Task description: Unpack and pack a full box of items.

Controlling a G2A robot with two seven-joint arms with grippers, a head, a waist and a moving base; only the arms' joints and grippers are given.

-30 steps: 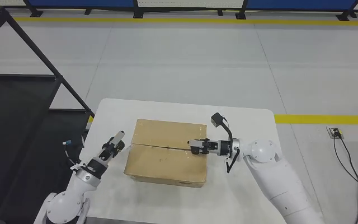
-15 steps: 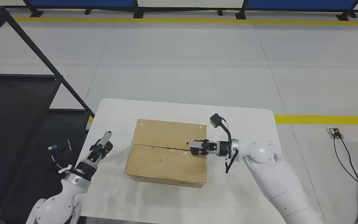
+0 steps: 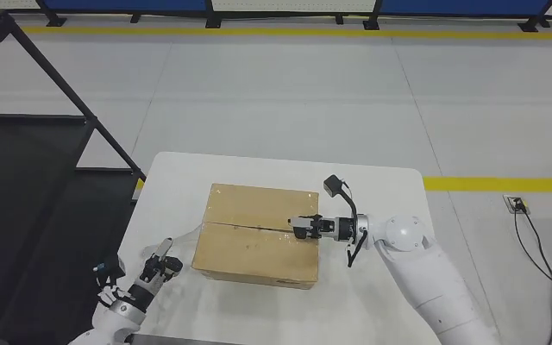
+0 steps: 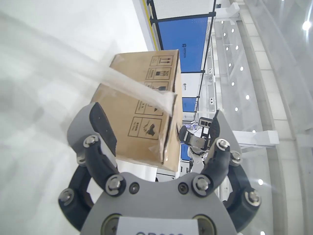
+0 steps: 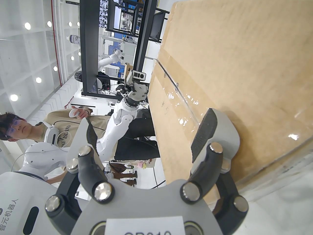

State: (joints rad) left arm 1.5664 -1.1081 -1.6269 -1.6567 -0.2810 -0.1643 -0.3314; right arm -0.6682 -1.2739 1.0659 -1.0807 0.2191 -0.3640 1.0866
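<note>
A closed brown cardboard box sits mid-table, its top seam taped. My right gripper is at the box's right end by the seam. It is open, with one finger against the box top and the other raised above it. My left gripper hovers low near the table's front left, apart from the box's left end. It is open and faces the box. A strip of clear tape stretches from the seam's end out over the table.
The white table has bare room left of and behind the box. A black frame and dark panel stand beyond the table's left edge. The table's front edge lies close to the left gripper.
My left gripper has drawn back from the box's left end toward the table's front left corner. The right arm and the box have stayed still.
</note>
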